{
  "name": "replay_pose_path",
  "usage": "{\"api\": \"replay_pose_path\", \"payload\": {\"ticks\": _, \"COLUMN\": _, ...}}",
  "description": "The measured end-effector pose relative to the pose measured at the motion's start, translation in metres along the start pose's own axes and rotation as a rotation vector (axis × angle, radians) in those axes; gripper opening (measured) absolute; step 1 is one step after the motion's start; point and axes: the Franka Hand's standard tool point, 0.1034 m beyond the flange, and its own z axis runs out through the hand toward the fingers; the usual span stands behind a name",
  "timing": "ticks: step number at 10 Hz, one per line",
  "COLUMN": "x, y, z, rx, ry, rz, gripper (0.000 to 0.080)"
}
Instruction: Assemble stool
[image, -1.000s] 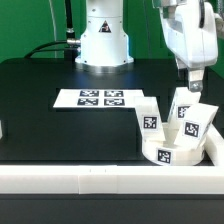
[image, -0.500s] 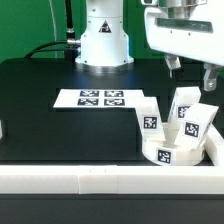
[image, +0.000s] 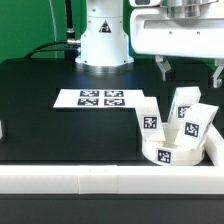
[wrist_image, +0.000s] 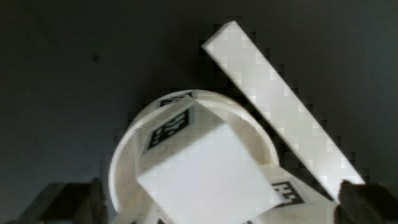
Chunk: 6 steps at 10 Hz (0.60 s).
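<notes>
- Raised high at the top of the exterior view, toward its right: white Franka arm wrist with its two-finger gripper (image: 189, 72) pointing straight down.
- Two dark fingers (image: 164, 68) hanging well apart, nothing between them; pincer spread wide and empty.
- Positioned above the cluster of stool parts, clear of all of them, no contact.
- Lying in the corner on the exterior view's right, against the long white rail (image: 100, 180): thick round white plastic disc seat (image: 168, 153), bearing a black-and-white marker tag on its side.
- Leaning on and around the seat: small white blocky legs, one (image: 148, 116) at the exterior view's left of the group, another (image: 194, 123) tilted further right, a third (image: 181, 102) behind.
- Fixed flat on the black table (image: 40, 100), well apart from the parts: thin white marker board (image: 100, 98) with four tags.
- From the wrist view: white disc seat (wrist_image: 134, 150) with a tagged blocky leg (wrist_image: 210, 168) resting across it, rail (wrist_image: 285, 105) running just beside; dark fingertips barely visible at the frame edge.
</notes>
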Motion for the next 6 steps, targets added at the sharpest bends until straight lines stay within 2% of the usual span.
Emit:
{"api": "replay_pose_path", "payload": {"ticks": 4, "x": -0.0070, "y": -0.0058, "z": 0.0010, "rx": -0.048, "ry": 0.027, "rz": -0.484, "gripper": 0.0649}}
{"api": "replay_pose_path", "payload": {"ticks": 6, "x": -0.0077, "y": -0.0061, "z": 0.0016, "rx": -0.052, "ry": 0.024, "rz": -0.598, "gripper": 0.0649}}
